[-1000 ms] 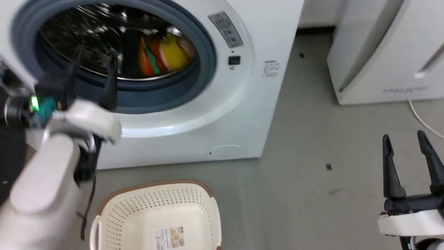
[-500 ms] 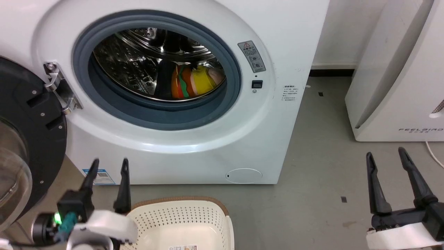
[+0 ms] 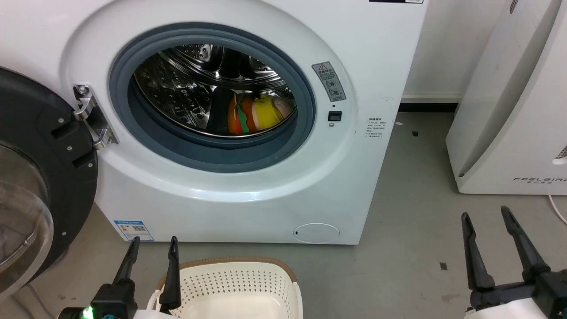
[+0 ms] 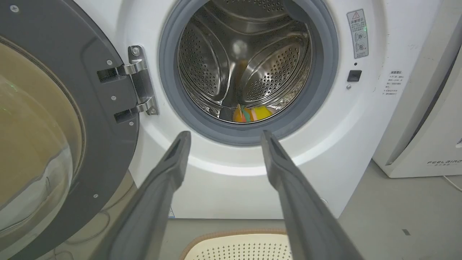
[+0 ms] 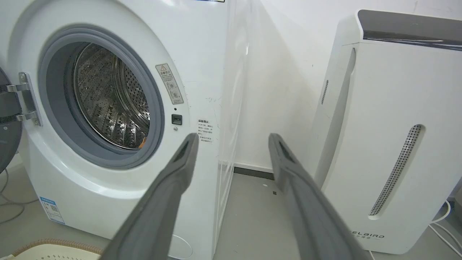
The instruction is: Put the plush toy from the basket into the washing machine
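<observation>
1. Left claw point(image 3: 154, 241): my fingers are apart and hold nothing, low by the left rim of the basket point(image 3: 239, 281).
2. Right claw point(image 3: 484, 212): fingers likewise apart and bare, over the grey floor point(image 3: 412, 248), well clear of the machine.
3. One white FEELBIRD appliance point(image 3: 509, 133) stands right of the washing machine point(image 3: 248, 208).
4. One black-rimmed door point(image 3: 44, 155) is swung wide to the left, leaving the grey-gasketed opening in plain sight.
5. One plush toy point(image 3: 257, 117) lies low in the steel drum point(image 3: 186, 97), towards its right.
6. One basket stands on the floor before the machine, its perforated wall and pale bottom showing.
</observation>
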### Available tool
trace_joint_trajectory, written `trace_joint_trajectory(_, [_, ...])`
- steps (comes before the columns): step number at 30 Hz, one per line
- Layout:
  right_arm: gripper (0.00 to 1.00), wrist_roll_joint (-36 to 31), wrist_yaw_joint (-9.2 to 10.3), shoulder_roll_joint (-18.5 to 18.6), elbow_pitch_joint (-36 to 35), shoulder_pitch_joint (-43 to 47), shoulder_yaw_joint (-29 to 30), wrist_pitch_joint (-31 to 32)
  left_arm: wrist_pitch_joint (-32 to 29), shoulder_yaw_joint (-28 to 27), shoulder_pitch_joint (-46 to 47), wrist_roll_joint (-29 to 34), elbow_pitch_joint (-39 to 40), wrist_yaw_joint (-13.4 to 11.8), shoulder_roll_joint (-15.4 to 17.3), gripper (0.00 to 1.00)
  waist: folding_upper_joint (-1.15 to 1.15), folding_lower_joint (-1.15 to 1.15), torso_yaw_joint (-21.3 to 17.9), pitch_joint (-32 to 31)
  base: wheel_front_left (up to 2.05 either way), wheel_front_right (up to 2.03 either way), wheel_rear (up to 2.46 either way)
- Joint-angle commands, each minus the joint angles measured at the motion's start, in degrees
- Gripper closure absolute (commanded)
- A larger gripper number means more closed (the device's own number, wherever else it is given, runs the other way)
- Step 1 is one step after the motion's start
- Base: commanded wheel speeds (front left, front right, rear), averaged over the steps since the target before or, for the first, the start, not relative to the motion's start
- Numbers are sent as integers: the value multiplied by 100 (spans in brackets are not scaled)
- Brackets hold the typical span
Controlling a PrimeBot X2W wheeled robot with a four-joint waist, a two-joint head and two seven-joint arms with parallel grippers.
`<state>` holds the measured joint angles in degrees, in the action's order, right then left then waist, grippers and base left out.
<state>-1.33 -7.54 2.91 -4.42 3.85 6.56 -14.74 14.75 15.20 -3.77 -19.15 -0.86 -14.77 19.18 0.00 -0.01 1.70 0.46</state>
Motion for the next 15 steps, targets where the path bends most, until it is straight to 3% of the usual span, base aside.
trace_joint_trajectory(1, [0,55,5,-3,15,100,-14,-26,25,-70,-84,81,57,56,-52,0,0,1,5,0,0,0,0])
trace_joint_trajectory(4, [0,63,5,-3,25,114,-14,-26,25,-171,-113,179,125,143,-139,0,0,1,16,9,0,0,0])
trace_joint_trajectory(5, [100,-4,0,0,16,52,-8,2,-3,-151,-44,159,98,134,-127,100,0,1,15,9,0,0,0])
trace_joint_trajectory(15, [100,-1,0,0,45,21,-51,104,-109,-235,-16,276,92,225,-227,100,0,1,2,4,0,0,0])
